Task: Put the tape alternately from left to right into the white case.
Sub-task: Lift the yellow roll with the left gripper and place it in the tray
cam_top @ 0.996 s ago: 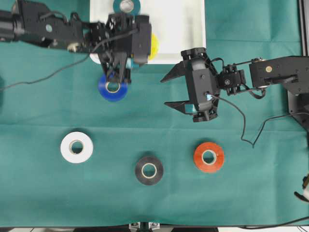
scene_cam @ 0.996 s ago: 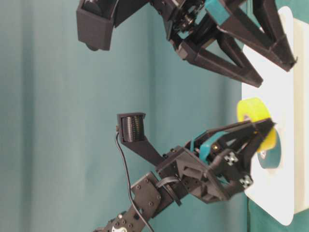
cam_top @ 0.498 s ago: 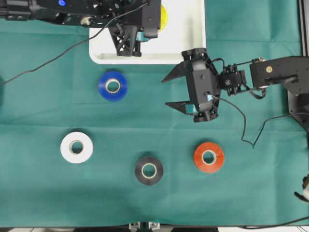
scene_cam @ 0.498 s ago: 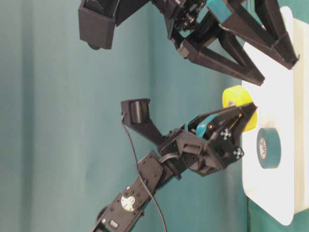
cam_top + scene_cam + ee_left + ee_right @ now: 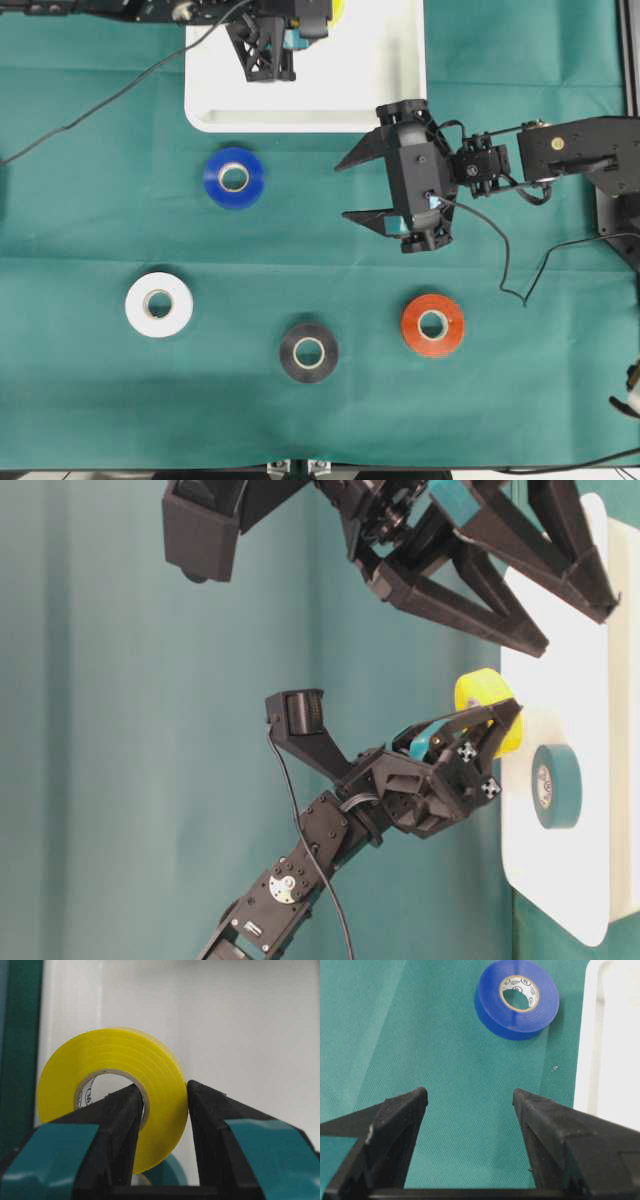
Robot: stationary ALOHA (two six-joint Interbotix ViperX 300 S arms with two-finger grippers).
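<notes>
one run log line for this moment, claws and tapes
left claw: shut on yellow tape, over white case | right claw: open, holding nothing | teal tape: in case | blue tape: on cloth

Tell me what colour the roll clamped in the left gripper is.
Yellow: the roll in the left gripper shows best in the left wrist view.

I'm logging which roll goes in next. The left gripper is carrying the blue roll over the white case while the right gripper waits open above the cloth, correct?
Not quite: the left gripper is shut on the yellow roll, as the left wrist view shows. The blue roll lies on the cloth below the white case. The right gripper does wait open above the cloth.
</notes>
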